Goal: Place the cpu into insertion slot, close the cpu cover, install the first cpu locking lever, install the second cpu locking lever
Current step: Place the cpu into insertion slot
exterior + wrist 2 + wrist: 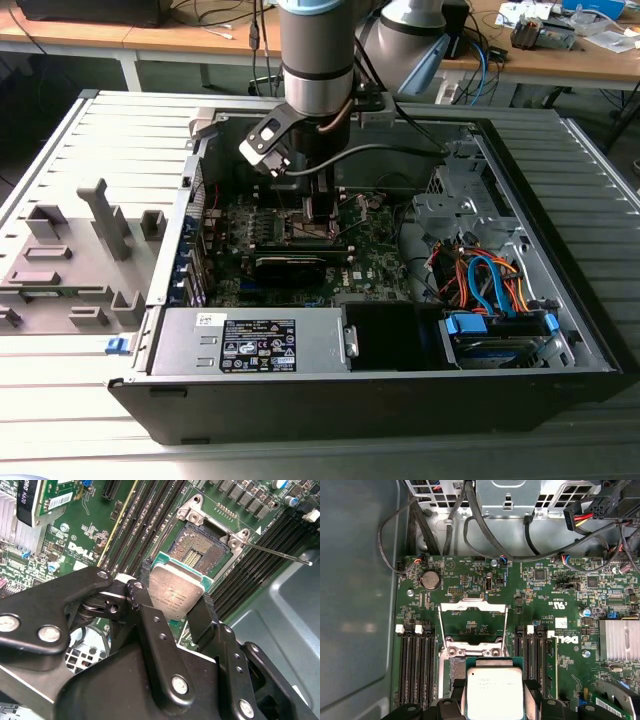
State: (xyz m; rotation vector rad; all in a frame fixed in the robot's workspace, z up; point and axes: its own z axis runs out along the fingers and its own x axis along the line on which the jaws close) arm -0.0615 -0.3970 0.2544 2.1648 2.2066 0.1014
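My gripper (175, 592) is shut on the cpu (176, 596), a silver-topped square chip with a green edge, held by its two sides between black fingers (145, 577). The first wrist view shows the same grip, gripper (494, 692) around the cpu (494, 695). The chip hangs just over the near part of the insertion slot (200, 555), whose brownish contact field lies bare; I cannot tell if they touch. The cpu cover (472, 606) is folded back, open, beyond the slot (449, 672). A thin locking lever (280, 552) sticks out sideways, unlatched. In the exterior view the gripper (318, 215) reaches down to the motherboard.
Memory slots (415, 665) flank the socket on both sides. A finned heatsink (620, 640) and a long black card (290, 265) lie nearby. Case walls, a power supply (250, 345) and drive cables (490, 280) surround the board. A grey fixture (80, 260) sits outside the case.
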